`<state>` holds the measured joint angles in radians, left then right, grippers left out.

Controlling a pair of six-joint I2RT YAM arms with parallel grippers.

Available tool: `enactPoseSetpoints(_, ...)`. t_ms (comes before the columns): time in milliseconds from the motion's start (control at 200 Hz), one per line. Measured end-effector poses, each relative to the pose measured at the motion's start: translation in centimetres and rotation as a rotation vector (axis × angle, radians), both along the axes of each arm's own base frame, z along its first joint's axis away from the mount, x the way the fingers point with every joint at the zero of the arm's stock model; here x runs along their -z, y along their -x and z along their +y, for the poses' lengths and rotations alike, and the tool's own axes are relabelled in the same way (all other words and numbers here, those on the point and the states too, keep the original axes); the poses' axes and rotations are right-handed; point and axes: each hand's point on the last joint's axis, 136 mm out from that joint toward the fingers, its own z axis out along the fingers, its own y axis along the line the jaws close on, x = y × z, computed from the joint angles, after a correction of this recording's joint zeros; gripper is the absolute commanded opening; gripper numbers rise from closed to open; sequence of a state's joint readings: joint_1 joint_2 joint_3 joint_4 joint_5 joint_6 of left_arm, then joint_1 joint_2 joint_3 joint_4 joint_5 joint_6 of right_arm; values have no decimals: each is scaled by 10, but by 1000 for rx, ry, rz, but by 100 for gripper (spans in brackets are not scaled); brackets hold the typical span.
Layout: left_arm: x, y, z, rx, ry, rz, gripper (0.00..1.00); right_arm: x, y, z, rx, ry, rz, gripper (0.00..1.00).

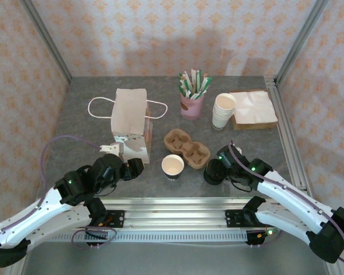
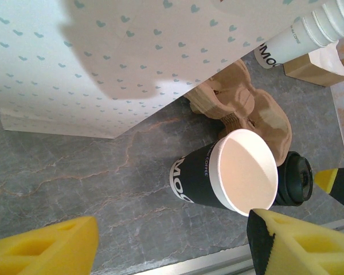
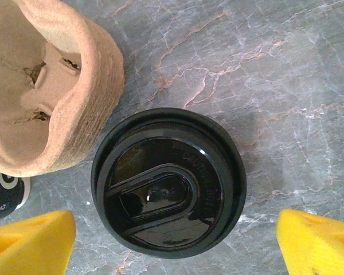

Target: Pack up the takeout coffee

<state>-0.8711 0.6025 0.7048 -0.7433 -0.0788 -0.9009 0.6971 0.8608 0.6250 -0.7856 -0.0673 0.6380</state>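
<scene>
Two yellow fingertips [image 3: 318, 243] of the right pincer [image 3: 172, 246] sit wide apart in the lower corners, the black coffee lids [image 3: 168, 183] between them, untouched; the left pincer [image 2: 172, 243] also gapes, empty.

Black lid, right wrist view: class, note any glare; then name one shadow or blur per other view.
Right wrist view: small glints on the glossy black lid; yellow fingertips soft. Left wrist view: broad grey shadow across the heart-print bag. Top external view: faint shadow on the back wall.
</scene>
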Motion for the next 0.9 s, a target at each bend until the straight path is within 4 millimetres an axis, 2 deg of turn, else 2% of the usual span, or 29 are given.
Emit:
enactPoseSetpoints(250, 2, 0, -1, 0, -7, 6, 71, 5, -3, 7, -40, 7, 11, 90)
enactPoseSetpoints(505, 2, -1, -1, 0, -8, 7, 71, 14, -4, 6, -42, 42, 37, 90)
enactPoseSetpoints(901, 5, -1, -1, 0, -17, 15, 71, 16, -9, 10, -49, 41, 32, 82)
